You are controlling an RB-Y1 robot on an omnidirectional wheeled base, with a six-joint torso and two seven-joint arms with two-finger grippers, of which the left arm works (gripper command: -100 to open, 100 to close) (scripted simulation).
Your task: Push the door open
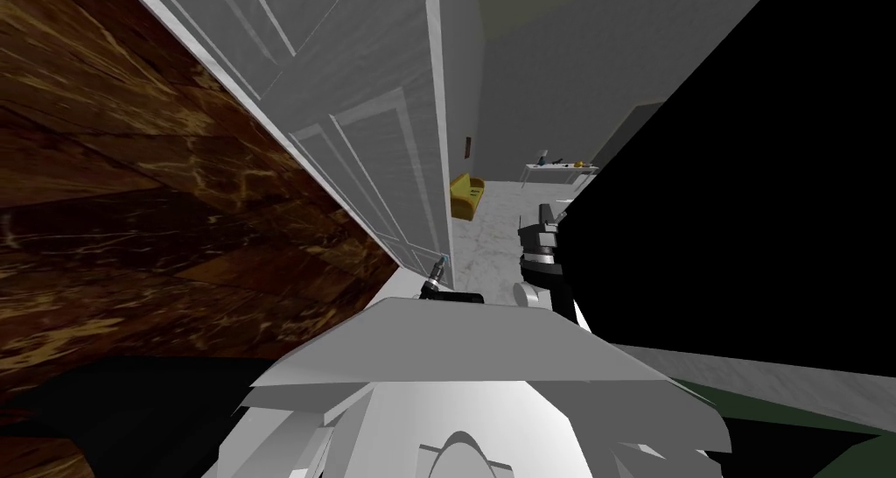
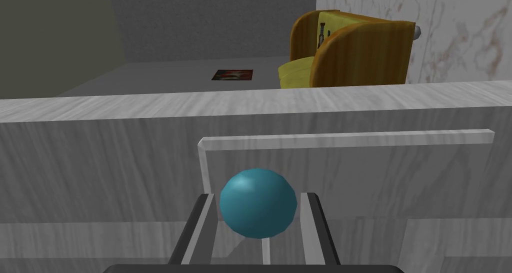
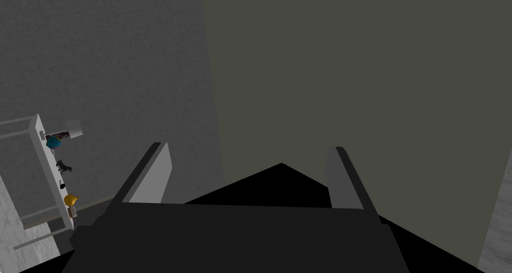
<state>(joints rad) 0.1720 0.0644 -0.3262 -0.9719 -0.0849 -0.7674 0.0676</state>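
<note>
Panelled grey-white door [image 1: 367,149], standing ajar on the left of the doorway, with its free edge turned toward the far room. On the near side stands a brown marble-like wall [image 1: 131,193]. Through the gap to the right of the edge appear a pale marble floor [image 1: 494,236], a yellow armchair [image 1: 466,197] and, farther off, a white bench [image 1: 560,166] carrying small items. A black area [image 1: 744,193] takes up the right. The left jaws are at the door's face close to its free edge, clenched on a teal ball [image 2: 257,202], apparently the knob. Their fingers [image 2: 200,230] sit against its two sides, much nearer together than the right pair. Behind the ball runs the raised moulding of a door panel. The right jaws are released, fingers wide apart, held in the gap just right of the door's edge and touching nothing. Handling, as judged: the door is a stiff, fairly heavy slab that turns only about its hinges, which are hidden here, so force tells most near the free edge, where the left jaws already are. The ball is smooth and round and may slip under a sideways load. A steady push square to the panel, through the ball or flat on the face beside it, looks the safer hold.
</note>
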